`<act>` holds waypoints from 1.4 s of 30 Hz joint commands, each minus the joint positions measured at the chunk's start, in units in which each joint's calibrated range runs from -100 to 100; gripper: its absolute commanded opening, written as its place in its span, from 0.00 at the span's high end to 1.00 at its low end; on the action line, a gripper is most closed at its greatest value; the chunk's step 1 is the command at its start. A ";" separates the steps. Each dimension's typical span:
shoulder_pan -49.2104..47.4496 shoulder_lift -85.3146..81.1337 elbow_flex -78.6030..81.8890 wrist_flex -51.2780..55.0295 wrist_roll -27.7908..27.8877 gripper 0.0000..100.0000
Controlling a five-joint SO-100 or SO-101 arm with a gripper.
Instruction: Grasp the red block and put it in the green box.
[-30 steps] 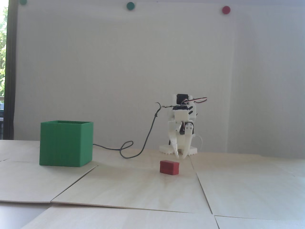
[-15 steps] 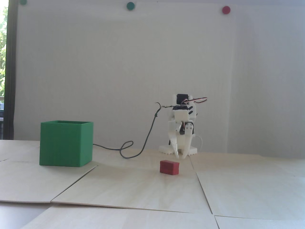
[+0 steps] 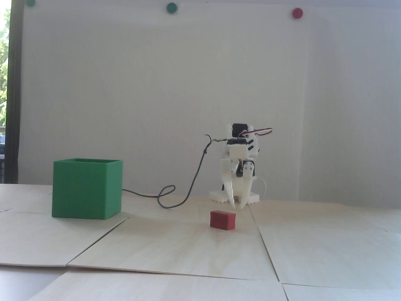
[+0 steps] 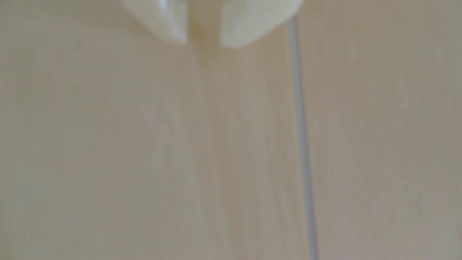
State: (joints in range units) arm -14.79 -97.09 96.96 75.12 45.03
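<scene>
In the fixed view the red block (image 3: 222, 220), a small dark-red brick, lies on the pale wooden table in front of the white arm. My gripper (image 3: 237, 206) points down just behind the block and slightly to its right, with its tips near the table. The jaws stand a narrow gap apart with nothing between them. The green box (image 3: 84, 189), open at the top, stands far to the left. The blurred wrist view shows only the two white fingertips of the gripper (image 4: 203, 43) over bare wood; block and box are out of that view.
A dark cable (image 3: 194, 178) loops on the table between the box and the arm's base (image 3: 219, 197). Seams run between the table's wooden panels (image 3: 266, 247), one of them showing as the seam (image 4: 302, 140) in the wrist view. Green and red dots are on the back wall.
</scene>
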 commanded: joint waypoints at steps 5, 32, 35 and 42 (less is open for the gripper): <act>0.43 -0.46 0.74 2.11 -0.11 0.97; 0.19 -0.54 0.74 2.03 -0.11 0.97; 0.11 0.17 0.74 2.03 -0.11 0.97; 0.11 -0.54 0.47 2.03 0.21 0.97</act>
State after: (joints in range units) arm -14.79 -97.09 96.96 75.12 45.03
